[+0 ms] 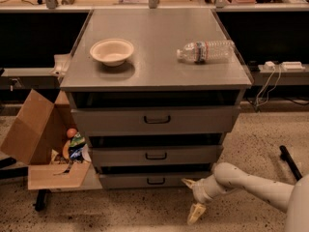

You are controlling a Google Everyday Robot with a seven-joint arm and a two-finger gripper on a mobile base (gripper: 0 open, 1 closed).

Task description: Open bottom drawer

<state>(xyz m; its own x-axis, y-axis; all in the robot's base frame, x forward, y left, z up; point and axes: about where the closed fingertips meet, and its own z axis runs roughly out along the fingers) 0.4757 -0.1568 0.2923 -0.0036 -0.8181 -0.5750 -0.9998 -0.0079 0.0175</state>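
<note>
A: Containers?
B: At left, an open cardboard box [34, 139] holds snack bags [76, 146]; the bowl [112, 51] on the table [154, 37] looks empty.
A: And the bottom drawer [125, 181]?
B: Lowest of three, pushed in, front toward the camera, long axis left-right.
A: Around it?
B: A water bottle [205, 50] lies on the table. The claw [192, 198], spread and empty, hangs low before the drawer's right part.

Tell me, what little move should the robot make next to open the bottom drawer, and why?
Probably slide the gripper left and slightly up toward the small black handle of the bottom drawer. The drawer looks shut, and the gripper sits low near the floor, right of the handle, with its jaws apart and holding nothing.
</note>
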